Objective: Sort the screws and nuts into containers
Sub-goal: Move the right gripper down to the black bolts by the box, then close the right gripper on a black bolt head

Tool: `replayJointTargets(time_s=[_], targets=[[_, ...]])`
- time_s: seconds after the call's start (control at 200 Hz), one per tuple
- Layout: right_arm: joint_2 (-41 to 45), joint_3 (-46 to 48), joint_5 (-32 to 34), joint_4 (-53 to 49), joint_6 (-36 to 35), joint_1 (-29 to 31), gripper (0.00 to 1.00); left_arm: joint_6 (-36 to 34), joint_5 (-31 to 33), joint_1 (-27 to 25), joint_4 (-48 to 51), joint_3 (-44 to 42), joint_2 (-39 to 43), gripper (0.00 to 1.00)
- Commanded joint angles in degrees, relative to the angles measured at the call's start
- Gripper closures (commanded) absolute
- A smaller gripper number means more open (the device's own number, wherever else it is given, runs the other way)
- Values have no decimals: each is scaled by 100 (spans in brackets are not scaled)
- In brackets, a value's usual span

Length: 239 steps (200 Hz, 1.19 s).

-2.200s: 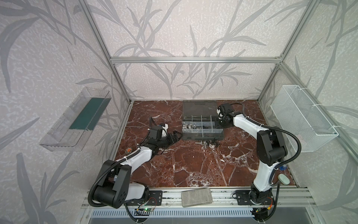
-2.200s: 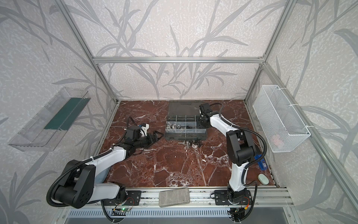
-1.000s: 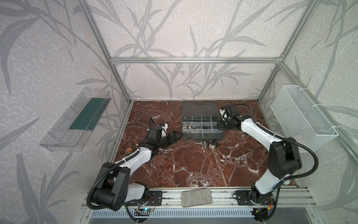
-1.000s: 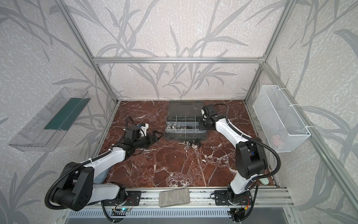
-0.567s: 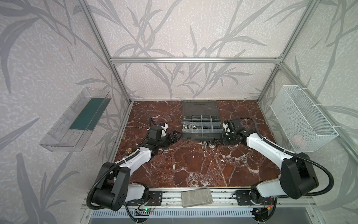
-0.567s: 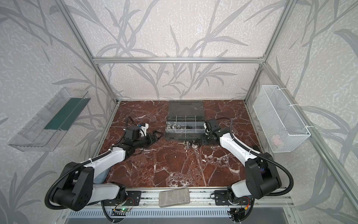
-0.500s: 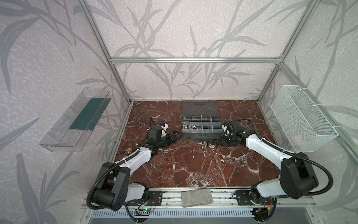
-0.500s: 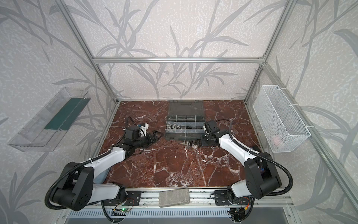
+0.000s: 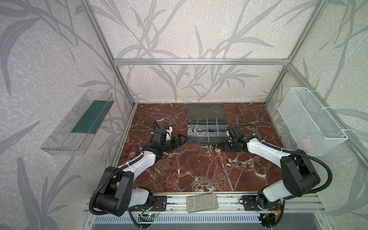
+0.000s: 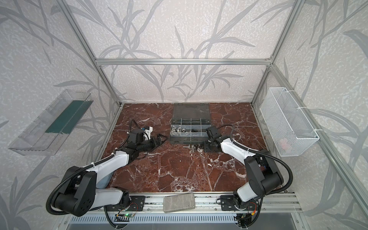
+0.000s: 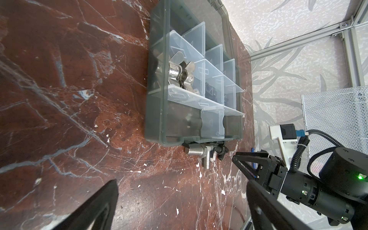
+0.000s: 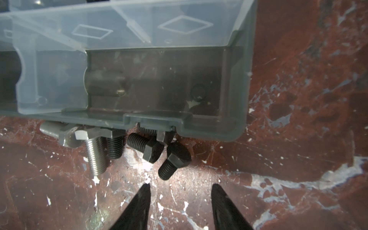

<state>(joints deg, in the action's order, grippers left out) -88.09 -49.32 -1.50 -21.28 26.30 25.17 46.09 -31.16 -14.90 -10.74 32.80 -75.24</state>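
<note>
The dark grey case [image 9: 207, 140] lies open at the back middle, and its clear-walled containers [image 11: 214, 57] form a grid inside. Silver winged nuts [image 11: 179, 73] fill one cell. Several screws lie loose on the marble against the case's front wall, silver ones [image 12: 95, 155] and shorter black ones [image 12: 173, 161], seen in both top views [image 9: 211, 147] [image 10: 192, 147]. My right gripper [image 12: 180, 185] is open and low over the table, with its tips just short of a black screw and nothing between them. My left gripper [image 11: 181, 182] is wide open and empty, left of the case [image 10: 189, 140].
The case's smoky lid [image 9: 206, 111] lies flat behind it. A white wire basket [image 9: 310, 123] hangs on the right wall and a clear tray with a green base [image 9: 79, 123] on the left wall. A grey block [image 9: 202, 202] sits on the front rail.
My right arm has swung from the case's back right corner round its right side to the front, coming down by the loose screws. The left arm has not moved.
</note>
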Motion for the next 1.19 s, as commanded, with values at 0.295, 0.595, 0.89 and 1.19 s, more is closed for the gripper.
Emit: replayJointTargets(time_s=[0.295,0.595,0.89,1.19], targets=[[-399,155,306,492,753,65,51,-91,40,-5,26,43,-33,2],[-606,92,551,419,703,246,52,-91,51,-5,6,31,-61,2],[-873,20,886,259,618,491,58,-96,86,6,20,-10,-16,2],[-937,19,802,291,499,496,80,-106,101,4,55,-19,31,2]])
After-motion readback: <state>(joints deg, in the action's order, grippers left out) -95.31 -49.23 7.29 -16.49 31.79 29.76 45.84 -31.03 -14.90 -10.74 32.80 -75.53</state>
